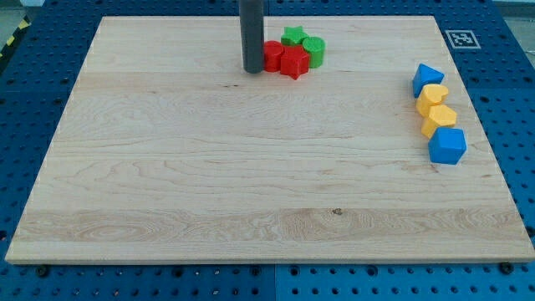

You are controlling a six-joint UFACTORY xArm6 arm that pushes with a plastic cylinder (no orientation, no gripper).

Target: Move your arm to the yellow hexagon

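While my rod stands upright near the view's top, my tip sits on the table, pressed up against the view's left side of a little cluster of four blocks. Right beside my tip, touching or as good as touching, is a rounded red block. Just past it towards the view's right is a red star, and the two reds are snug together. Beyond those, up and right of my tip, come a green star and a green cylinder, both hard against the reds.

As for a claw, my arm ends in this plain rod, so wide or narrow is not something I can tell you.

Now look far off to the view's right of my tip, and a bit lower: there is a column of four blocks near the table's right edge, each touching the next. A blue block is on top, then a yellow block whose shape I can't quite read. Under that is the yellow hexagon, as best I can make out its outline, and a blue cube closes the line. That hexagon is well apart from my tip, with bare wood between us.

Blue pegboard frames the table.
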